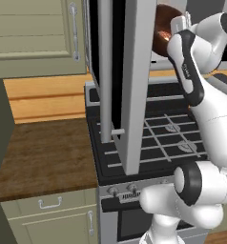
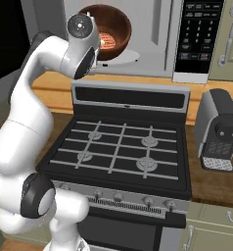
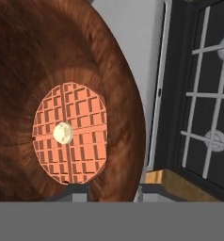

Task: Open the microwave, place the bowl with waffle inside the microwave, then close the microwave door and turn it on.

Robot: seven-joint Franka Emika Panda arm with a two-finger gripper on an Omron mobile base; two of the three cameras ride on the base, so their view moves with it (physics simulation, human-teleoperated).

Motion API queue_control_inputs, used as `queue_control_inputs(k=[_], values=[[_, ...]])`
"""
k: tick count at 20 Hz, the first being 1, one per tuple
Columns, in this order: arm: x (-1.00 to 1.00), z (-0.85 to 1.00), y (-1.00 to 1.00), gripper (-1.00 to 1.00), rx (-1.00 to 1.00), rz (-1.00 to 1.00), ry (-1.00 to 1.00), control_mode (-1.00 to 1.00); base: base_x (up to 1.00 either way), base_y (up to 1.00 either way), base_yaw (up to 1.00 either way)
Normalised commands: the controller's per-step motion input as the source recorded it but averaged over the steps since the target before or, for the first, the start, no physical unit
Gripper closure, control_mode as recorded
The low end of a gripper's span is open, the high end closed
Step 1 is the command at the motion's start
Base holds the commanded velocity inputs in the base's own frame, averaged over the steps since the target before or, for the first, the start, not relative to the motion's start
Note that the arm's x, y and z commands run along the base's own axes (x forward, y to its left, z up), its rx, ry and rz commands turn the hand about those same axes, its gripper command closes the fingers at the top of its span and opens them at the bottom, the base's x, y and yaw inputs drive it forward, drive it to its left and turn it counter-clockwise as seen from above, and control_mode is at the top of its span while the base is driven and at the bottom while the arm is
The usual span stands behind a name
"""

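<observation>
Left base view: I see the microwave door [image 1: 127, 86] swung fully open, edge-on towards me over the stove [image 1: 149, 138].
Right base view: the bowl with waffle [image 2: 106, 30] is held at the microwave's open front; moving it in, setting it down on the turntable [image 2: 122, 58], release, closing and starting remain.
Hand view: gripper [image 3: 111, 190] clamped on the bowl rim; open front beside it, so I have free room for backing out.
</observation>
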Motion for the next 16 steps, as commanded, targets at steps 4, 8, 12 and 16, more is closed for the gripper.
queue_control_inputs(k=[4, 8, 12, 16], values=[[0.48, -0.09, 0.0, 1.0, -0.08, 0.0, 0.03, -1.0, 0.0, 0.0, 0.0], [0.5, -0.02, 0.0, 1.0, -0.04, 0.0, 0.03, -1.0, 0.0, 0.0, 0.0], [0.55, -0.05, 0.0, 1.0, -0.01, 0.0, 0.05, -1.0, 0.0, 0.0, 0.0], [0.47, -0.13, -0.01, 1.0, -0.07, 0.0, 0.11, -1.0, 0.0, 0.0, 0.0]])
